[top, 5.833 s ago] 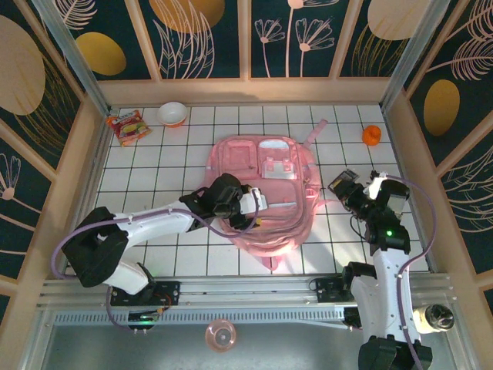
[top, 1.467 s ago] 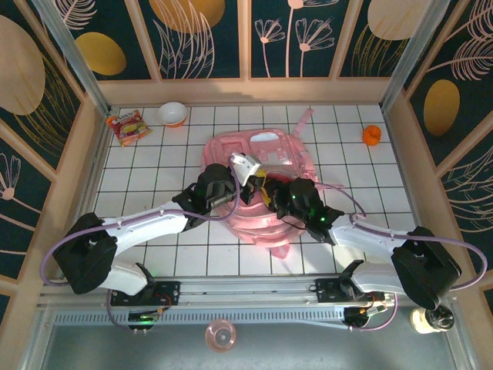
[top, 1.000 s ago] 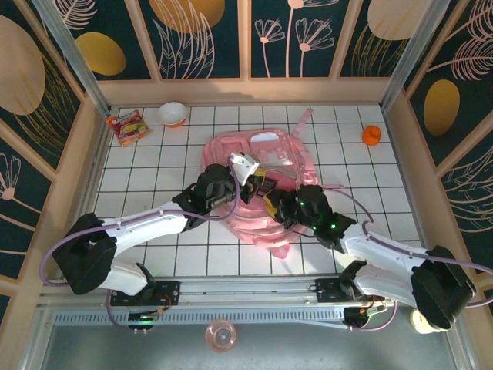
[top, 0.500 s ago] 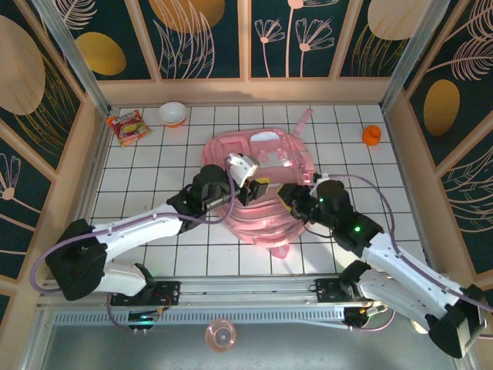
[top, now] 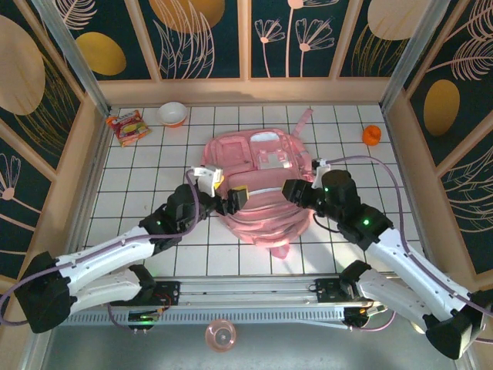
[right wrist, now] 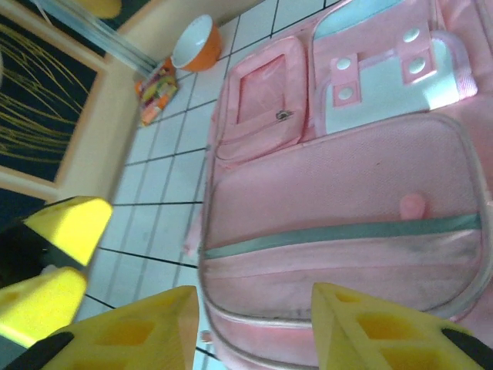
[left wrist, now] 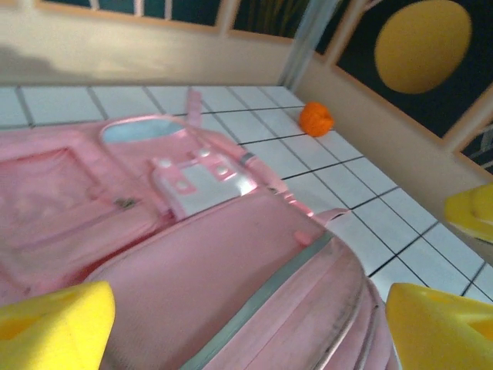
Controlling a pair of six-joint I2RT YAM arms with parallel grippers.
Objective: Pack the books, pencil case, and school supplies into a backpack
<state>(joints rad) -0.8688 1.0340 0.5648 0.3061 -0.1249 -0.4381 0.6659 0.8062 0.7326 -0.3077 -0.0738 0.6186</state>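
The pink backpack [top: 260, 181] lies flat in the middle of the tiled table, its grey-trimmed front pocket [right wrist: 339, 231] facing up. My left gripper [top: 228, 190] hovers at the backpack's near left edge. Its yellow fingers [left wrist: 54, 324] stand wide open with nothing between them. At the backpack's right edge my right gripper [top: 291, 190] is open too, its yellow fingertips [right wrist: 377, 327] spread above the near rim and holding nothing. The books, pencil case and school supplies are out of view.
A small orange object [top: 371, 135] sits at the far right, and also shows as the orange object [left wrist: 316, 118] in the left wrist view. At the far left lie a snack packet [top: 127, 126] and an orange-rimmed bowl [top: 172, 113]. Wooden walls [top: 73, 162] ring the table.
The left gripper opened, let go of the backpack flap and drew back toward the near left. The right gripper opened wider and withdrew to the right. The backpack has settled flat.
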